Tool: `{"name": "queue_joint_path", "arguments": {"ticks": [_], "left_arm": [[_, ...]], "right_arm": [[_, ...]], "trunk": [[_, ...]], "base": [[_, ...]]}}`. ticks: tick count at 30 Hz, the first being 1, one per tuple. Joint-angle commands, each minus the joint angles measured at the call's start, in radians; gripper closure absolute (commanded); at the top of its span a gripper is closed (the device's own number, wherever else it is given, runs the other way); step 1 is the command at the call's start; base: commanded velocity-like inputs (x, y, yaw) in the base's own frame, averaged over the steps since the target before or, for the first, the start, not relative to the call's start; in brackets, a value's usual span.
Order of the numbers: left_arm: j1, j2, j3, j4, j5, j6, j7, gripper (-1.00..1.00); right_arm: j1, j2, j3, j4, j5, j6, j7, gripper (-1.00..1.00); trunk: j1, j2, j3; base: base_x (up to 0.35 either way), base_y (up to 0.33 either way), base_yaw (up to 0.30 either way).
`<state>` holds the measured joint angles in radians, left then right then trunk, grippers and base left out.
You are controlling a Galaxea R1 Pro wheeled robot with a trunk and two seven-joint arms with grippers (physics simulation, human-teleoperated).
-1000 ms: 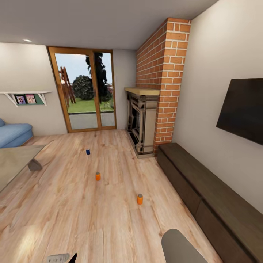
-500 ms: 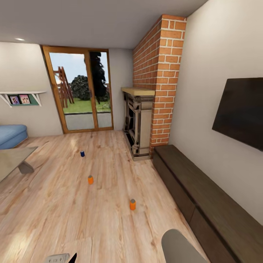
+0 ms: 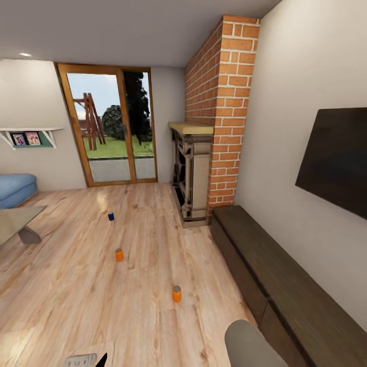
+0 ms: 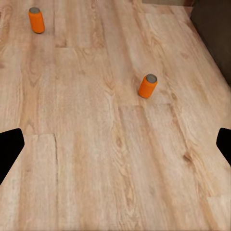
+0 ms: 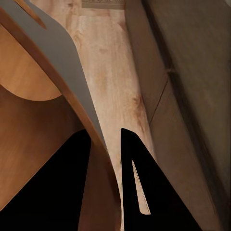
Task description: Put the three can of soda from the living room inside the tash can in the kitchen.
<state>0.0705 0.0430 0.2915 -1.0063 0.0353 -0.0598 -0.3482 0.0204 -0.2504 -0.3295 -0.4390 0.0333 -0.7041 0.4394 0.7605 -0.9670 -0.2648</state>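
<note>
Light wood planks run across the living room floor, from the blue sofa at my far left, past the glass doors, to the brick chimney and carved fireplace on my right. Three cans stand upright on the bare floor, well apart, in a slanting line: the dark blue can farthest, the middle orange can nearer, and the nearest orange can closest to me. My left claw is spread wide and empty, its fingertips at the far edges of the wrist view, aimed at the floor short of the nearest orange can, which I judge to be my first pickup. My right claw pinches the rim of the trash can, grey outside and brown inside; I seem to be carrying the bin along so the cans can drop straight in. Along the right wall sits a long dark cabinet under a black screen.
</note>
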Motion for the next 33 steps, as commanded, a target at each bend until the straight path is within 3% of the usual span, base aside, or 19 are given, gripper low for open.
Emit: {"name": "queue_joint_path", "arguments": {"ticks": [1, 17, 33], "left_arm": [[0.000, 0.000, 0.000, 0.000, 0.000, 0.000, 0.000, -1.00], [0.001, 0.000, 0.000, 0.000, 0.002, -0.003, 0.002, -1.00], [0.001, 0.000, 0.000, 0.000, 0.003, -0.003, 0.001, -1.00]], "right_arm": [[0.000, 0.000, -0.003, -0.002, -0.007, 0.000, 0.003, 1.00], [0.000, 0.000, -0.003, -0.001, -0.007, 0.000, 0.004, 1.00], [0.000, 0.000, -0.003, -0.001, -0.007, 0.000, 0.004, 1.00]], "trunk": [[0.000, 0.000, 0.000], [0.000, 0.000, 0.000], [0.000, 0.000, 0.000]], "base": [[0.203, -0.261, 0.099], [0.079, -0.069, 0.018], [0.295, 0.000, 0.000]]}}
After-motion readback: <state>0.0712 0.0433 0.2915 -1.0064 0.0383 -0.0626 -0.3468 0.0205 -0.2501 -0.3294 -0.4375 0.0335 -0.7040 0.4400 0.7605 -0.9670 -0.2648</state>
